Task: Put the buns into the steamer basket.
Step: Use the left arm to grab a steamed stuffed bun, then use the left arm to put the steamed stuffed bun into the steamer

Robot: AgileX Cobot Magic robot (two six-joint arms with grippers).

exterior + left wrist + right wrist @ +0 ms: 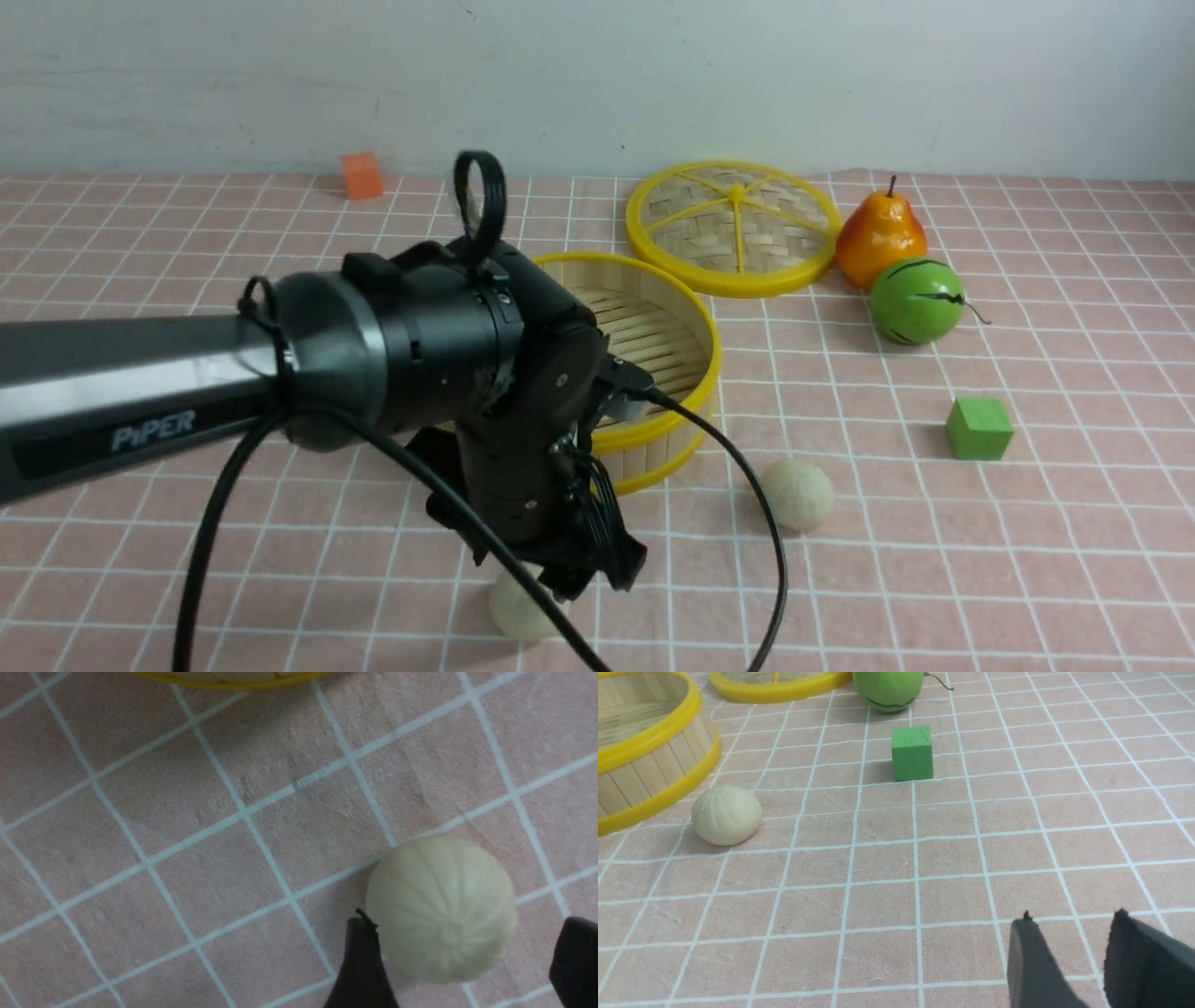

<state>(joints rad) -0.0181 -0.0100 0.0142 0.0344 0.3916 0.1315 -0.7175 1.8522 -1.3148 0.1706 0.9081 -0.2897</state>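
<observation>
- a pink checked cloth [1027,579] covers the table, with a pale wall [840,75] behind.
- left gripper [467,919] is spread wide around a bun [441,907] on the cloth.
- second bun [798,495] lies just beside the steamer basket [711,359].
- right gripper [1073,917] is partly apart and empty.

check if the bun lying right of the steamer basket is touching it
Apart. The front view shows a strip of pink tablecloth between the bun and the steamer basket, so the bun lies clear of the basket's lower rim.

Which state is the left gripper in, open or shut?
Open: the left gripper has its fingers wide apart on either side of a bun, with a gap beside one.
</observation>
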